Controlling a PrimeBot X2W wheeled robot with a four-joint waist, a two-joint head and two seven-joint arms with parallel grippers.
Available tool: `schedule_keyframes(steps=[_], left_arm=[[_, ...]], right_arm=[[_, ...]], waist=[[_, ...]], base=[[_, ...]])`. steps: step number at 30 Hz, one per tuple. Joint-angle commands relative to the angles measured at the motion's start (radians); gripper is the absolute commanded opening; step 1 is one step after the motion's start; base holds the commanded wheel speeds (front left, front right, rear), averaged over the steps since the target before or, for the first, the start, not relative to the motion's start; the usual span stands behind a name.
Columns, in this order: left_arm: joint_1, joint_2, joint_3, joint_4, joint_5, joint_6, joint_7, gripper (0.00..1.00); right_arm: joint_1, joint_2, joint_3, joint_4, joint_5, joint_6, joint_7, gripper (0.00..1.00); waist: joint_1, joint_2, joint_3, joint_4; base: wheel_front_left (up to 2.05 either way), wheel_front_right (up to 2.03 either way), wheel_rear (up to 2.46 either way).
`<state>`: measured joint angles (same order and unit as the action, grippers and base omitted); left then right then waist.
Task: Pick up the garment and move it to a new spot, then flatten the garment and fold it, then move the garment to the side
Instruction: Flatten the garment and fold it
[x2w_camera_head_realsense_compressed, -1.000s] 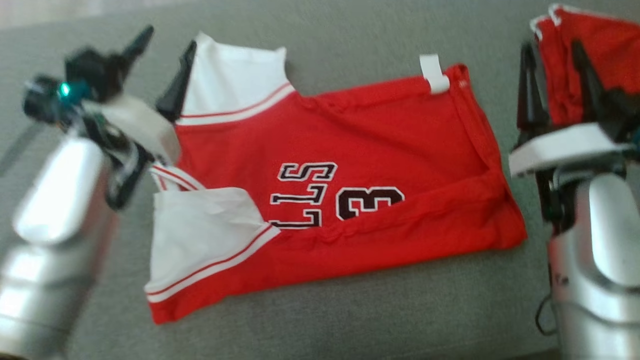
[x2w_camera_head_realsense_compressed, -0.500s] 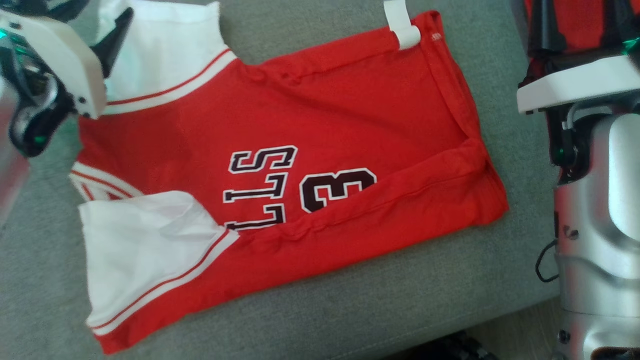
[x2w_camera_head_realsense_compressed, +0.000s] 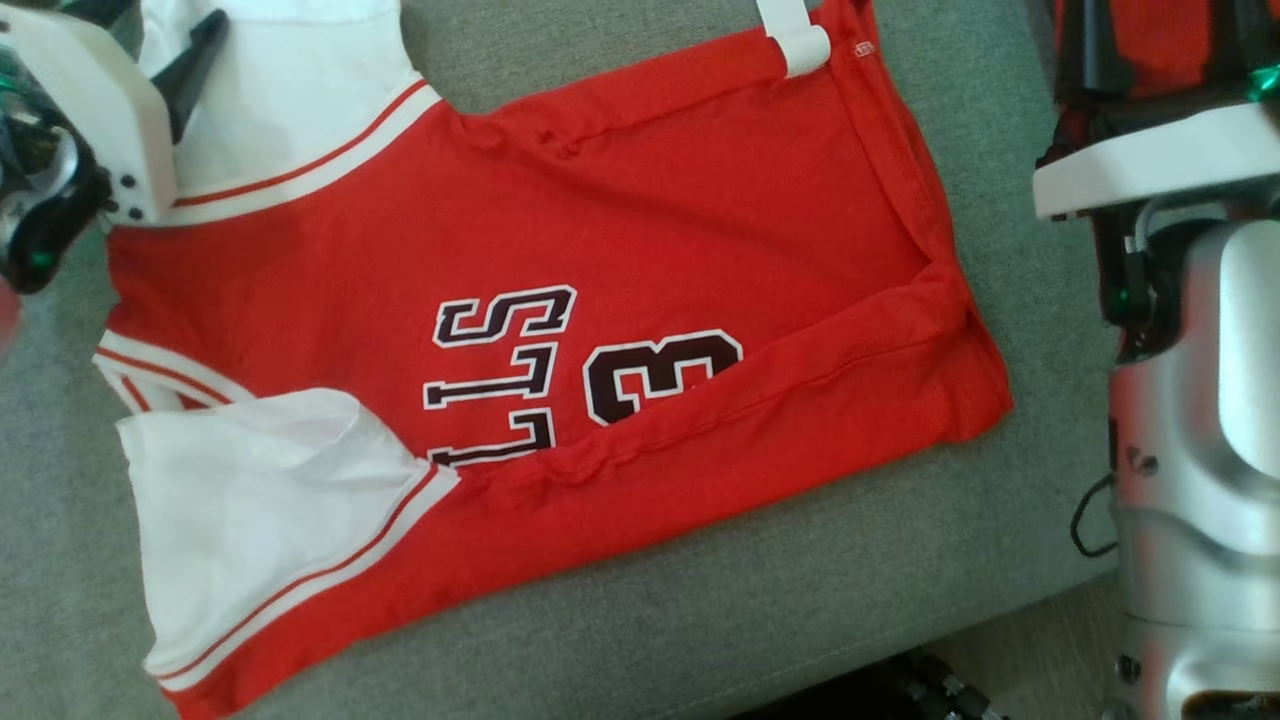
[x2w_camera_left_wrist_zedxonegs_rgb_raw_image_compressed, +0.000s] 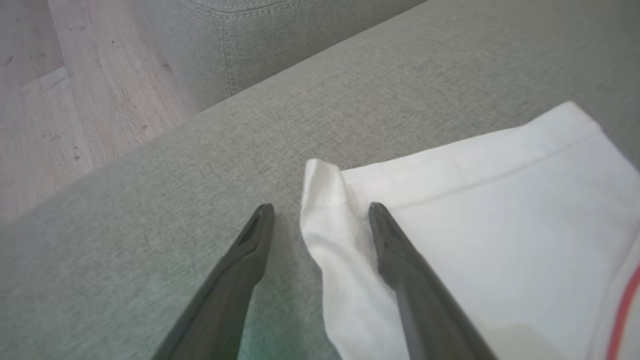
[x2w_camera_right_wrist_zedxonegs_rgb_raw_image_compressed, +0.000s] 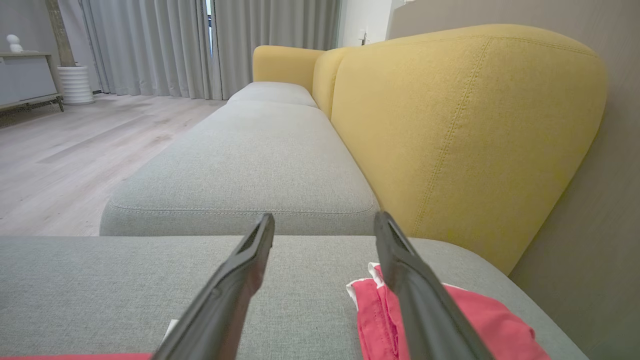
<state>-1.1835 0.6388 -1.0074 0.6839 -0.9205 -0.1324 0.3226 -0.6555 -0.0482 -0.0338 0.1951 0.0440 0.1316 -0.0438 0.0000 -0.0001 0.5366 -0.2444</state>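
Lying long-axis left-right, garment (x2w_camera_head_realsense_compressed: 600, 230): sleeves (x2w_camera_head_realsense_compressed: 250, 500) left, hem (x2w_camera_head_realsense_compressed: 950, 330) probably right; left fingers (x2w_camera_left_wrist_zedxonegs_rgb_raw_image_compressed: 240, 280), right fingers (x2w_camera_right_wrist_zedxonegs_rgb_raw_image_compressed: 235, 290) spread.

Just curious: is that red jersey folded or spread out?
Partly folded: the red jersey lies flat on the grey cushion, one long edge turned over the number.

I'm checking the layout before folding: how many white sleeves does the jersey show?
2. The upper sleeve lies at the head view's top left, beside the left gripper; the lower sleeve lies at the bottom left. None seems hidden.
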Motion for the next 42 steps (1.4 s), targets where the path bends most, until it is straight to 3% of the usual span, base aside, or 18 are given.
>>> schedule_keyframes(steps=[1, 9, 10, 11, 15, 21, 28, 31, 37, 42], left_arm=[[-0.045, 0.05, 0.023, 0.008, -0.005, 0.002, -0.013, 1.0], [-0.078, 0.023, -0.028, 0.088, -0.016, 0.002, -0.029, 1.0], [-0.079, 0.021, -0.037, 0.086, -0.026, 0.002, -0.019, 0.87], [-0.08, 0.021, -0.047, 0.081, -0.038, 0.002, -0.01, 0.0], [-0.087, 0.025, -0.079, 0.049, -0.079, 0.002, -0.006, 0.0], [-0.099, -0.01, -0.092, 0.057, -0.086, 0.002, -0.118, 0.0], [-0.084, -0.057, -0.106, 0.031, -0.086, 0.002, -0.295, 0.0], [-0.063, -0.071, -0.124, -0.006, -0.082, 0.002, -0.374, 0.0], [-0.025, -0.099, -0.149, -0.064, -0.08, 0.002, -0.444, 0.0], [-0.006, -0.105, -0.159, -0.095, -0.074, 0.002, -0.469, 0.0]], right_arm=[[-0.03, -0.002, 0.018, -0.044, -0.002, -0.001, 0.004, 1.0], [-0.032, -0.002, 0.024, -0.046, 0.001, -0.001, 0.005, 1.0], [-0.032, -0.002, 0.024, -0.046, 0.001, -0.001, 0.005, 1.0], [-0.031, -0.002, 0.023, -0.046, 0.0, -0.001, 0.005, 1.0], [-0.028, -0.002, 0.017, -0.046, -0.011, -0.001, 0.01, 1.0], [-0.023, -0.038, 0.055, -0.006, -0.036, -0.001, 0.063, 1.0], [-0.027, -0.135, 0.116, 0.099, -0.003, -0.001, 0.161, 1.0], [-0.033, -0.206, 0.18, 0.174, 0.021, -0.001, 0.216, 1.0], [-0.045, -0.31, 0.275, 0.305, 0.068, -0.001, 0.286, 1.0], [-0.066, -0.355, 0.318, 0.378, 0.105, -0.001, 0.317, 1.0]], waist=[[0.0, 0.0001, 0.004, -0.001], [0.0, 0.0001, 0.014, -0.011], [0.0, 0.0001, 0.015, -0.011], [0.0, 0.0001, 0.015, -0.011], [0.0, 0.0001, 0.011, 0.002], [0.0, 0.0001, -0.022, 0.066], [0.0, 0.0001, -0.085, 0.171], [0.0, 0.0001, -0.12, 0.224], [0.0, 0.0001, -0.155, 0.289], [0.0, 0.0001, -0.166, 0.323]], base=[[0.0, 0.0, 0.0], [0.0, 0.0, 0.0], [0.0, 0.0, 0.0], [0.0, 0.0, 0.0], [0.0, 0.0, 0.0], [0.0, 0.0, 0.0], [0.0, 0.0, 0.0], [0.0, 0.0, 0.0], [0.0, 0.0, 0.0], [0.0, 0.0, 0.0]])
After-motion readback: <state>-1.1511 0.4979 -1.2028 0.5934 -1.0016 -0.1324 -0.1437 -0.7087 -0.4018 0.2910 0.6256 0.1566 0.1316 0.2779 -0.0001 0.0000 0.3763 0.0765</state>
